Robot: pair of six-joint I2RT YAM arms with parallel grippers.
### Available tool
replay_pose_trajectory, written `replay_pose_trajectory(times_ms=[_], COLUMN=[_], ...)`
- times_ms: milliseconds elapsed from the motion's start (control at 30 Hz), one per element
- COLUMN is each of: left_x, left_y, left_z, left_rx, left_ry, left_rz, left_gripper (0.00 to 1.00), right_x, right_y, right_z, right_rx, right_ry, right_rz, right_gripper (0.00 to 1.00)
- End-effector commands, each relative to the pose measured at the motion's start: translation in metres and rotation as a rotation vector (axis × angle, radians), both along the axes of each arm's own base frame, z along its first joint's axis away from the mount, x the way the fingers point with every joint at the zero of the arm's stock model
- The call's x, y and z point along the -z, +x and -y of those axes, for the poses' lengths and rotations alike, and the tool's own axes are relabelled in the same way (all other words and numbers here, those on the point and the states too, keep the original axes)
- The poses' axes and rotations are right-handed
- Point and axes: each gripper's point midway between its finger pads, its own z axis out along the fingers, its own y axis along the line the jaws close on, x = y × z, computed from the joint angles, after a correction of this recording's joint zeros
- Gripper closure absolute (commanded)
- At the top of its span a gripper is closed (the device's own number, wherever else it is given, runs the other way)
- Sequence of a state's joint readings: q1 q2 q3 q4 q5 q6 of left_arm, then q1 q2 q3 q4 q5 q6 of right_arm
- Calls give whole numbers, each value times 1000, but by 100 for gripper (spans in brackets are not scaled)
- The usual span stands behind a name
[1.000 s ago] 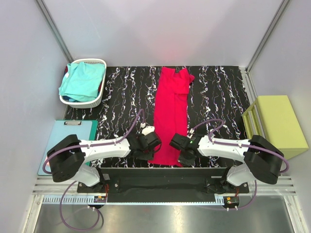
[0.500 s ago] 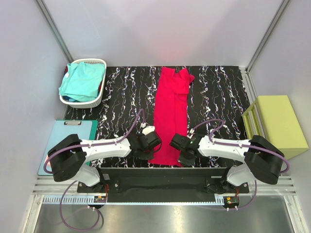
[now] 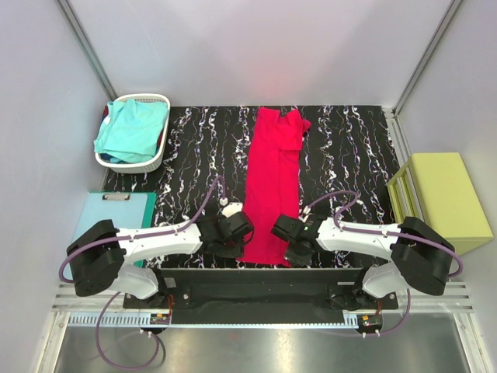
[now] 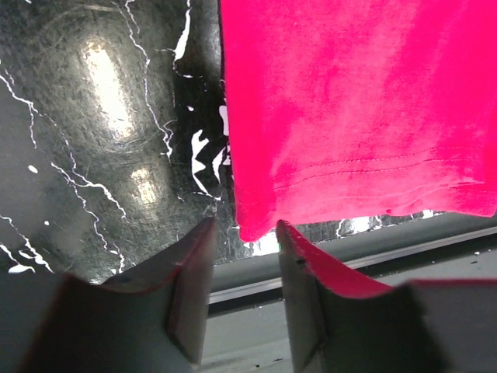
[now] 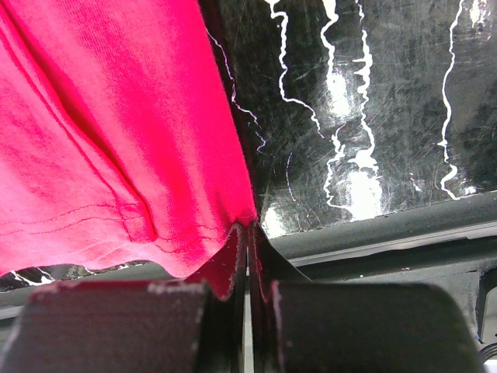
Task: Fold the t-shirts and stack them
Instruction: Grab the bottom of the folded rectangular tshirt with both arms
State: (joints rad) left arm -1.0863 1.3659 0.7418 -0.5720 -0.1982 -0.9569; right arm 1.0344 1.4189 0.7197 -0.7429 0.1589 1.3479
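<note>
The right claw (image 5: 247, 233) is pinched tight on the near right corner of the red shirt (image 5: 101, 132), with the stitched hem gathered between its two fingers and the cloth rising in a slack fold to the left of them. The left claw (image 4: 245, 227) stands narrowly apart around the near left corner of the same shirt. That corner hangs in the gap between the fingers (image 4: 194, 272); they seem not to press it, though the wrist view is too close to be sure.

From above, both claws sit low at the near edge of the bench (image 3: 194, 148), one on each side of the shirt's near hem, the left claw (image 3: 233, 230) and the right claw (image 3: 292, 235) facing each other across it. The red shirt (image 3: 272, 175) lies as a long narrow strip down the middle of the black, white-veined bench, running from the near edge to the far edge, with a sleeve poking out to the right at its far end.

The turquoise shirt (image 3: 132, 130) is bunched in a white basket (image 3: 159, 158) at the far left corner of the bench, well apart from both claws. Near it, off the bench's left side, lies a light-blue board (image 3: 109, 217) with a clip at its far edge. A yellow-green block (image 3: 446, 198) stands off the right side.
</note>
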Motion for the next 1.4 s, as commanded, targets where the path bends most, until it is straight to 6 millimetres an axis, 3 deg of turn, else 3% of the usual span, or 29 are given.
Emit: replay_pose_trajectory(times_ms=[0,33,133,767,1233,1367], left_x=[-4,-4,-2,10,9,6], left_y=[-2,-2,-2,-7,-7,-7], left_z=[3,4,3,3,4,5], left_rx=[-7,-7,-2,5,7,9], left_ry=[-25,-25,-16,-9,-16,-22], left_rz=[2,2,-3,-28,-25,-22], left_gripper=[66,73,80,74,100,100], right_x=[22,22,23,23,21,19], right_y=[-14,-14,-14,-15,-14,-13], right_z=[45,45,45,46,46,49], right_rx=[-7,-10,-9,-4,-9,-3], right_ry=[-197,-200,-198,-198,-199,-211], right_rz=[-35,-37,-36,-37,-35,-24], right_gripper=[100,100,100,100,100,100])
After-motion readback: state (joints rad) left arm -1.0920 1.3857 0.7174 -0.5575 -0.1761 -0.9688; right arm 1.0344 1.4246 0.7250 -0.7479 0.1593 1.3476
